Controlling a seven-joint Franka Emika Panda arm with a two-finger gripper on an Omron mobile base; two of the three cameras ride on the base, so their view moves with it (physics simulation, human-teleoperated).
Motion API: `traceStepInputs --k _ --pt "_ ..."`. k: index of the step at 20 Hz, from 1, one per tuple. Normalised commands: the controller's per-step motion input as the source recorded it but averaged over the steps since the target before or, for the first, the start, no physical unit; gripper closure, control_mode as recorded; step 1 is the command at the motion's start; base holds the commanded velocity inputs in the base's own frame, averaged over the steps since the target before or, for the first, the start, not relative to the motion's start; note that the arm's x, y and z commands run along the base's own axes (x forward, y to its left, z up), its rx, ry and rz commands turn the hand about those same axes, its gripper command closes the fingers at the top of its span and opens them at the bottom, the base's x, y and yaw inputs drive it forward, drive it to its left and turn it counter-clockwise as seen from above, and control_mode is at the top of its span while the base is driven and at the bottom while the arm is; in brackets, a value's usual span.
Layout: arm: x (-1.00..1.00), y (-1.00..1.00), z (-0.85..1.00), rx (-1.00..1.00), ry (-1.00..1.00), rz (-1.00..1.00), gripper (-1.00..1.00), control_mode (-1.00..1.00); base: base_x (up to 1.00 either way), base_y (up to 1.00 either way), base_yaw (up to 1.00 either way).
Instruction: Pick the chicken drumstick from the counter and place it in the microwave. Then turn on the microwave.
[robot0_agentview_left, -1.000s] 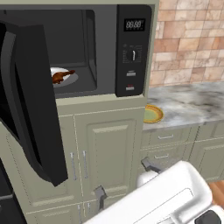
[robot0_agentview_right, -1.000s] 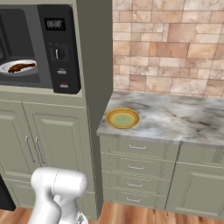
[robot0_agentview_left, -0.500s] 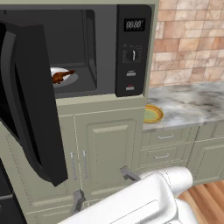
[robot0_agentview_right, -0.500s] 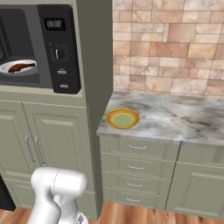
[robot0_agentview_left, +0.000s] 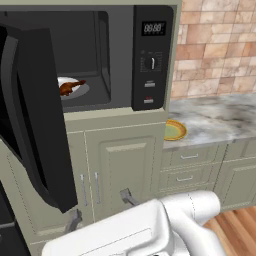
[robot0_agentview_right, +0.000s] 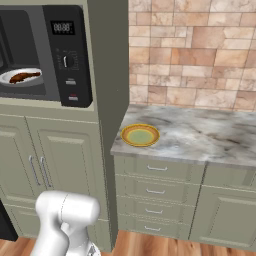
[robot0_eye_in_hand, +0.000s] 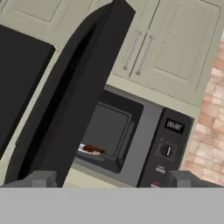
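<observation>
The drumstick lies on the white turntable inside the microwave, door swung open. The hand view shows the gripper spread wide and empty. The left view's arm has moved left. The door partly hides the drumstick there

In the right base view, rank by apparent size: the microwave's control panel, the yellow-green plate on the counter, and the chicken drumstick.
1. The microwave's control panel, tallest and widest of the three.
2. The yellow-green plate.
3. The chicken drumstick, on the white turntable plate inside the microwave; it also sits farther back, which shrinks it somewhat.
</observation>
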Motion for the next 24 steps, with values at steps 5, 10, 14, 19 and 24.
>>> traceStepInputs --k 5,10,14,19,24 --pt "0.16 0.23 -0.16 0.00 -0.03 -0.07 -1.00 -1.00 0.00 0.00 0.00" --pt "0.22 0.20 -0.18 0.00 -0.01 -0.07 -1.00 -1.00 0.00 0.00 0.00" --pt "0.22 0.29 -0.21 0.00 -0.01 -0.06 -1.00 -1.00 0.00 0.00 0.00" --pt "0.19 0.31 -0.22 0.00 -0.01 -0.05 -1.00 -1.00 0.00 0.00 0.00" --pt "0.23 0.31 -0.22 0.00 0.00 -0.06 -1.00 -1.00 0.00 0.00 0.00"
